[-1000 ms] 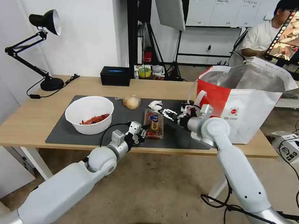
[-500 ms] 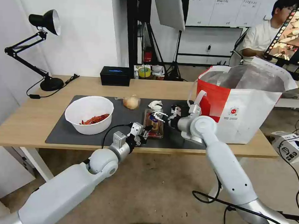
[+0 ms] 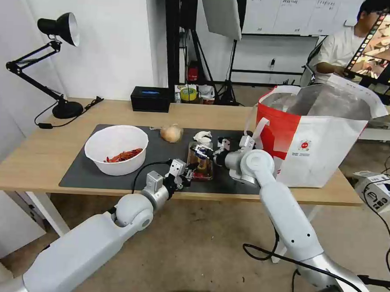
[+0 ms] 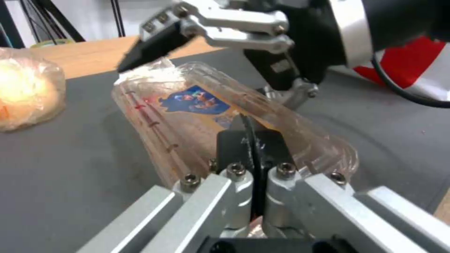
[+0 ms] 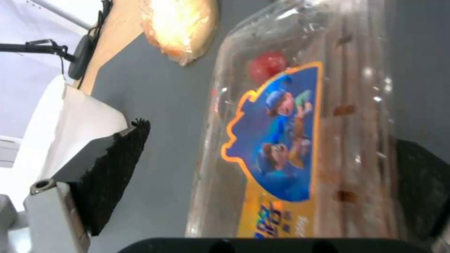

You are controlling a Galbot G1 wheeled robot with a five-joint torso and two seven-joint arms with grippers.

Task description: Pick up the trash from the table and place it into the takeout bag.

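Right gripper [image 3: 202, 151] hovers over the clear plastic clamshell tray with red tomatoes [image 3: 200, 163], fingers spread wide astride it. Left gripper [image 3: 189, 171], at the tray's 7 o'clock, is pinched together on its near rim. Red-and-white takeout bag [image 3: 317, 139] stands at 3 o'clock; light wooden table [image 3: 42, 155]; white round bowl [image 3: 116, 149] at 9 o'clock.

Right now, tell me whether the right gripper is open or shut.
Open. The right gripper has its black pads spread to either side of the clamshell tray, neither one visibly pressing it.
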